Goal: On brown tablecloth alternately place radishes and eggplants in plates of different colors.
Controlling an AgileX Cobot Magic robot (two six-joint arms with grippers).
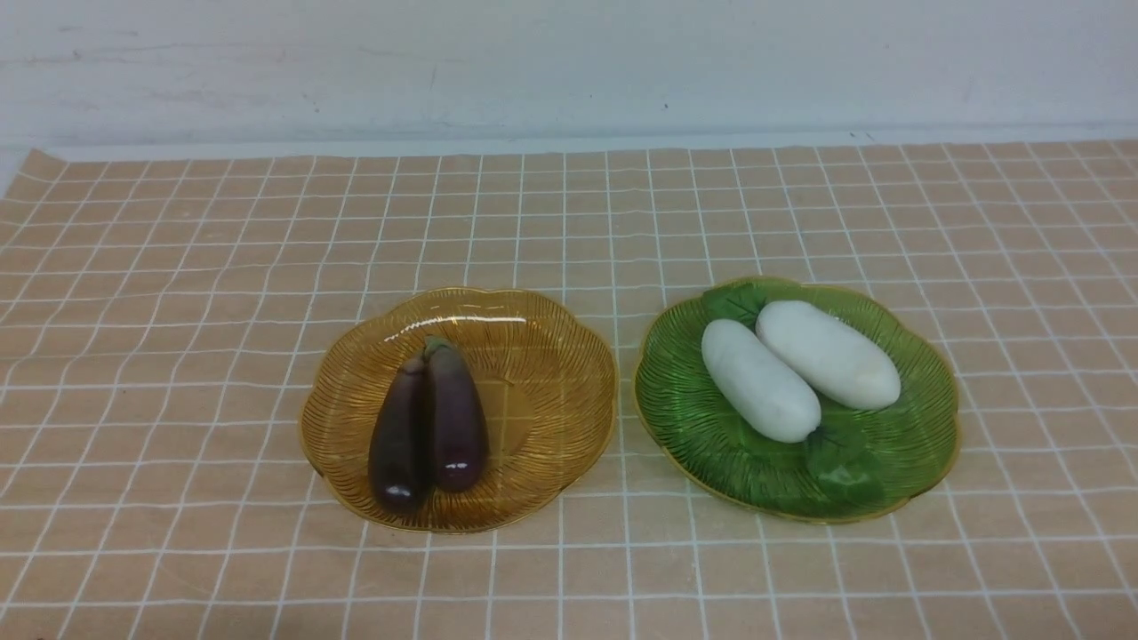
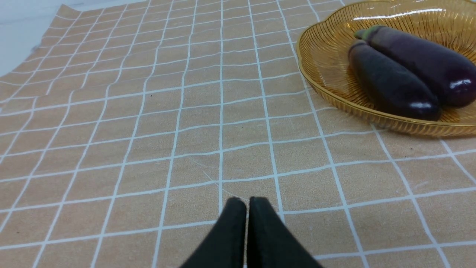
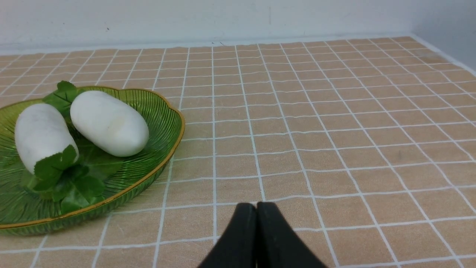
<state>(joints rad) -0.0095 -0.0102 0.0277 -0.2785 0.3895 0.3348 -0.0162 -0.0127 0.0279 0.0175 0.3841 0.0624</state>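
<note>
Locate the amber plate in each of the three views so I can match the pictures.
Front view: the amber plate sits left of centre, holding both eggplants, beside the green plate.
Left wrist view: upper right corner, cut off by the frame edge, beyond the shut left pincer.
Right wrist view: not in it; only the green plate shows.
Shared landmark: the brown tablecloth with its white grid.

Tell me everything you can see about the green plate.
The green plate is translucent, ribbed, glass-like, with a scalloped gold rim. It sits flat on the brown tablecloth, on the robot's right, beside the amber plate, apparently without touching it. Two white radishes lie in it side by side, touching, their green leaves pointing opposite ways. In the right wrist view the right gripper is shut and clear of it.
</note>
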